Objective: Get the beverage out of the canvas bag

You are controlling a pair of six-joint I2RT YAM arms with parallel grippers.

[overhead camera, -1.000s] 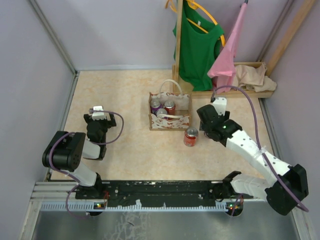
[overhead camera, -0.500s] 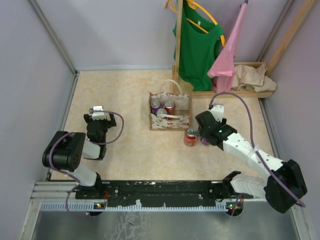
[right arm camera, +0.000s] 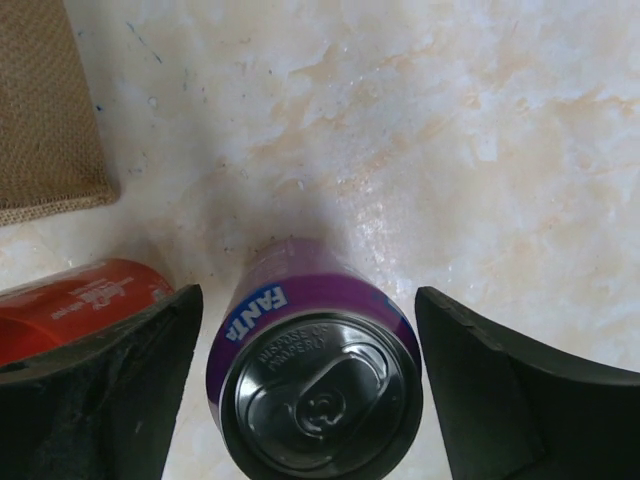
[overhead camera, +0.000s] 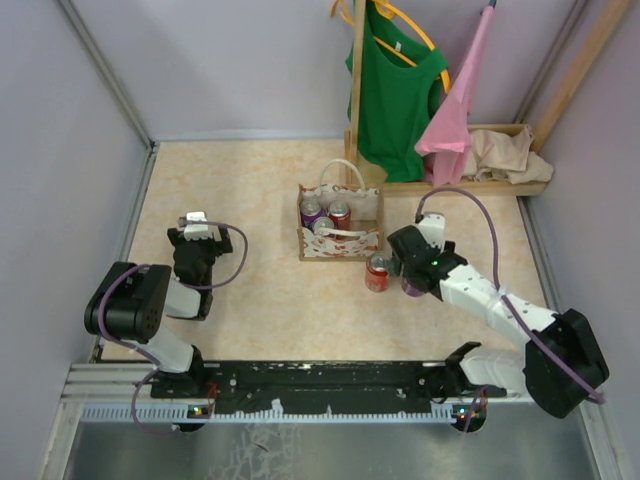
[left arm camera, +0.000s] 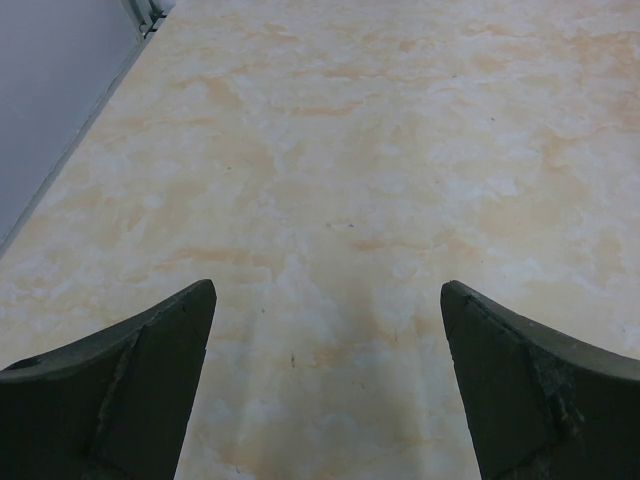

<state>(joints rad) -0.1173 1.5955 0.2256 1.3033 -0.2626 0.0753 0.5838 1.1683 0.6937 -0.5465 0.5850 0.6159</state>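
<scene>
Now that the right gripper (right arm camera: 305,310) has opened its jaws partly and holds nothing, the purple Fanta can (right arm camera: 318,395) stands free at lower centre, outside the canvas bag (overhead camera: 340,243); more cans (overhead camera: 326,216) remain inside.

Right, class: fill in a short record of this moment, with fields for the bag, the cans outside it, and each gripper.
canvas bag: upright on table, cans inside
purple can: upright on table, outside bag, between right gripper's fingers
red can: on table beside purple can, outside bag
right gripper: open, straddling purple can
left gripper: open, empty, over bare table
</scene>
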